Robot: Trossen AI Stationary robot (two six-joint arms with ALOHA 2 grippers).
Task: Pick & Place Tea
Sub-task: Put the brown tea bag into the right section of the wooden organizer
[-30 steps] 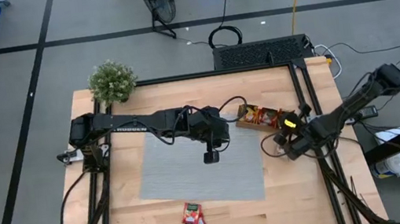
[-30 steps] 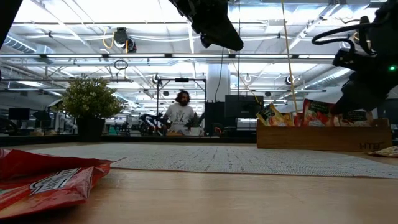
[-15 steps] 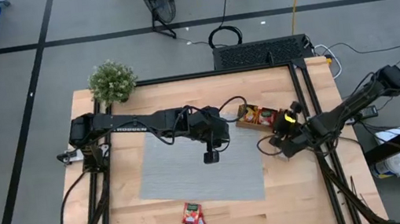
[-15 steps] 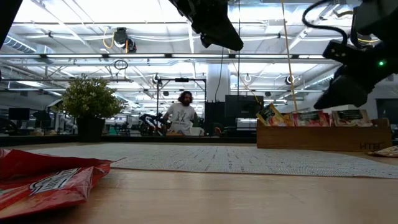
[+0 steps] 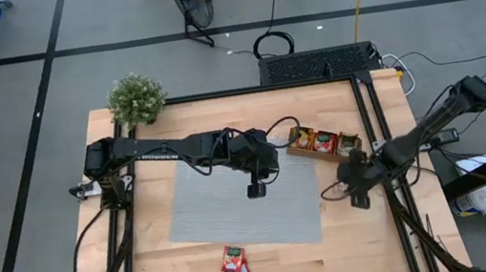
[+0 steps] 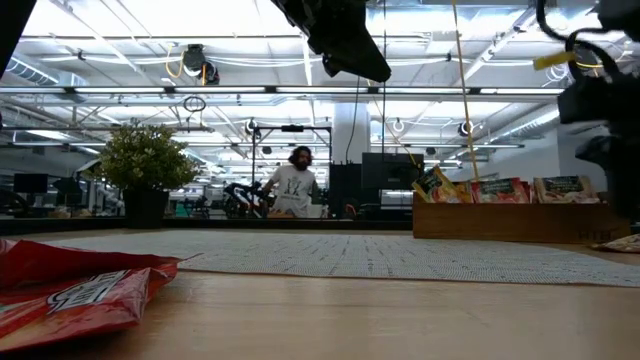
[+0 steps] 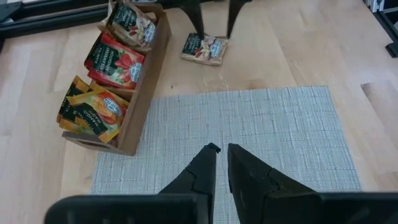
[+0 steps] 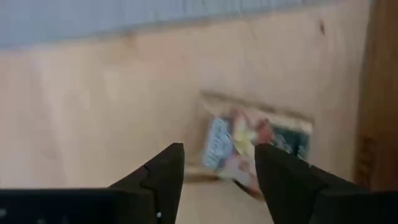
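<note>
Wooden table (image 5: 166, 263) | right hand (image 8: 219, 163) open, empty | above sachet (image 8: 252, 146)

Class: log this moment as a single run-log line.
left gripper: shut, over grey mat | right gripper: open, above pale sachet beside tray

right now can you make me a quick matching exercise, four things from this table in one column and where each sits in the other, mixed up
Things:
1. brown wooden compartment tray
2. red flat sachets
3. small green potted plant
4. pale sachet with dark green

Places:
a. far left corner of the table
b. bare wood near the front edge
c. beside the grey woven mat, holding upright sachets
d. bare wood under the open right gripper

Pairs: 1-c, 2-b, 3-a, 4-d
</note>
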